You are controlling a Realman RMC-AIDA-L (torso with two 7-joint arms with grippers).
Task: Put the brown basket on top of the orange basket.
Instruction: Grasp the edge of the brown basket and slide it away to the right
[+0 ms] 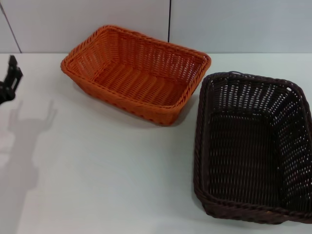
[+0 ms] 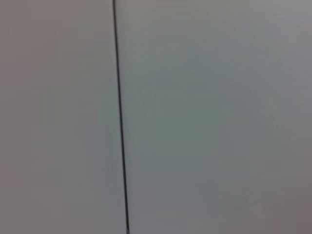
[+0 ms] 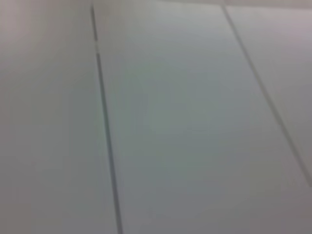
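Note:
The orange basket (image 1: 136,73) stands on the white table at the back centre, empty, its long side slanted. The brown basket (image 1: 253,144) stands on the table at the right front, empty, its far left corner close to the orange basket's right end. My left gripper (image 1: 10,78) shows at the far left edge of the head view, well away from both baskets. My right gripper is out of view. Both wrist views show only pale panels with dark seams.
The white table (image 1: 97,170) spreads out in front of and to the left of the baskets. A pale wall with dark seams (image 1: 169,19) runs behind the table. The left arm's shadow falls on the table's left side.

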